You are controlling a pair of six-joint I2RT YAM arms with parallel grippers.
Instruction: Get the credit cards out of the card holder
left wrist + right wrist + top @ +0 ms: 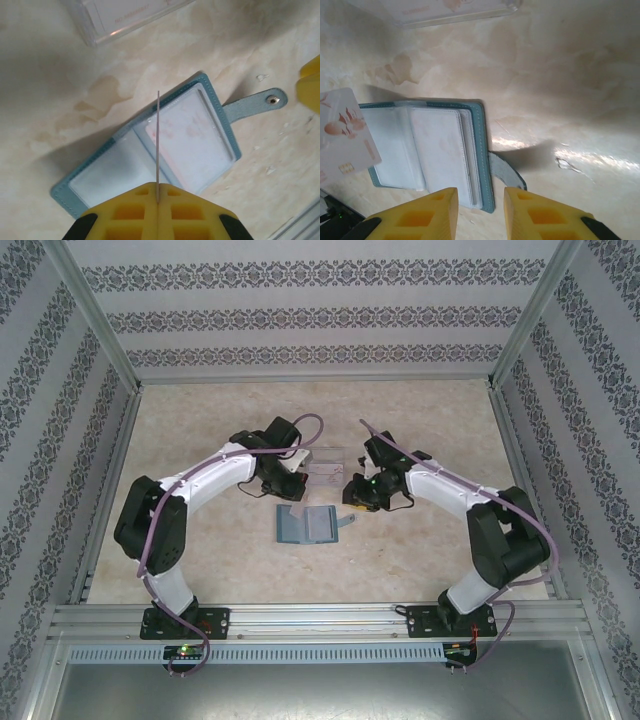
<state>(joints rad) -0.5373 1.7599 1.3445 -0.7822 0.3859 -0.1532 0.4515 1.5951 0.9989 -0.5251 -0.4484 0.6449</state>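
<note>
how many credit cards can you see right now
3. The held card is pinched in the left gripper; a second card lies in the clear tray; a third card sits in the card holder. Other sleeves may hide more.

The card holder (305, 526) lies open on the table (200, 540), in the middle. Its tab (347, 523) sticks out to the right. A tray (325, 468) sits just behind it. One card (158, 145) hangs above the card holder, pinched in the left gripper (158, 194).
</note>
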